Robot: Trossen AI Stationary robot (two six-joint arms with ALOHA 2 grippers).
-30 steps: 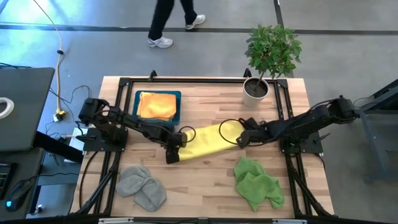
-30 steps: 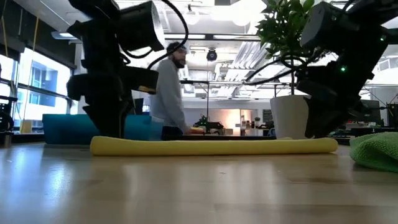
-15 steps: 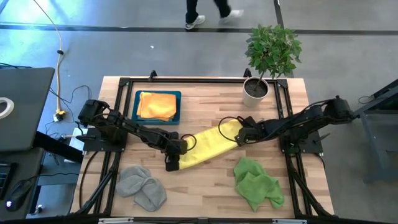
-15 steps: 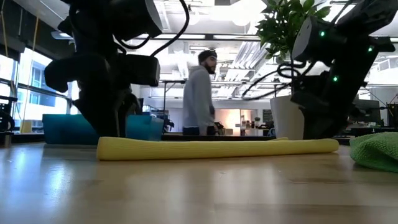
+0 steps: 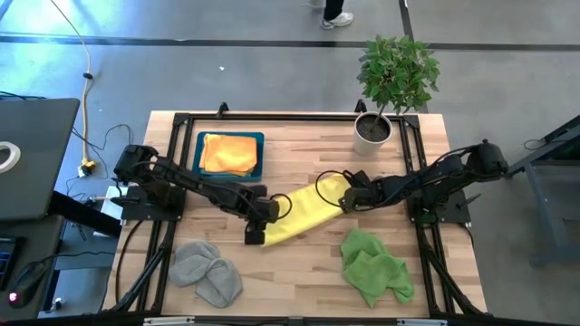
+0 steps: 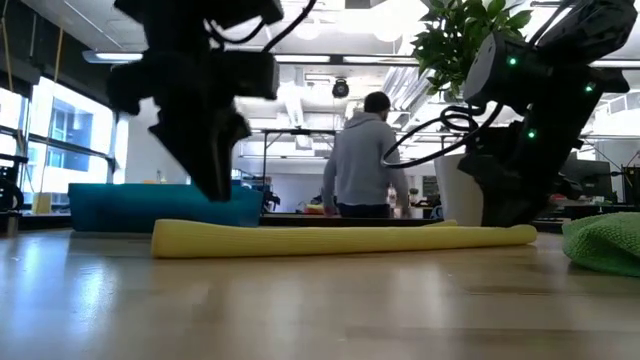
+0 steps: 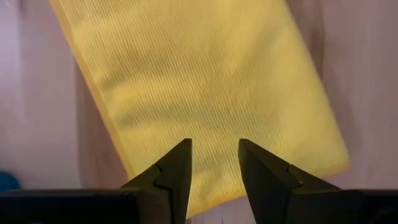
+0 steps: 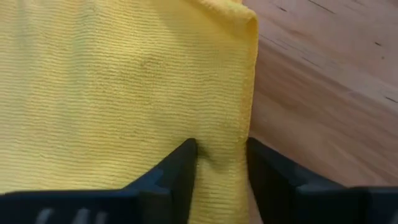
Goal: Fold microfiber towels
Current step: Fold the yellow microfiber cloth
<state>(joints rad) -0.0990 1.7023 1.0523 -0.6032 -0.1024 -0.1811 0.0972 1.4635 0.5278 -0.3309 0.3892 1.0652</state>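
The yellow towel (image 5: 304, 210) lies folded into a long strip, slanting across the middle of the table. It also shows in the low view (image 6: 340, 238). My left gripper (image 5: 256, 234) is open and hangs a little above the strip's near-left end (image 7: 199, 81), touching nothing. My right gripper (image 5: 344, 201) is down on the strip's far-right end (image 8: 124, 81), closing on the cloth. My right gripper is closing on the yellow towel's far-right end, close beside its folded long edge (image 8: 245, 118), between its two fingers. The fingers come from above, pointing down. A small pucker of cloth (image 8: 208, 152) stands between them. The towel lies flat on the table; how many layers are between the fingers I cannot tell.
An orange towel (image 5: 228, 152) lies in the dark teal tray (image 5: 201, 167) at the far left. A grey towel (image 5: 207, 272) lies crumpled near left, green towels (image 5: 376, 267) near right. A potted plant (image 5: 373, 131) stands far right. A person (image 6: 365, 150) walks beyond the table.
My left gripper has dragged the yellow strip: its left end has swung toward the table's near edge, while its right end has hardly moved. My left gripper went with it toward the near edge, then rose off the towel's end. The person behind has walked on.
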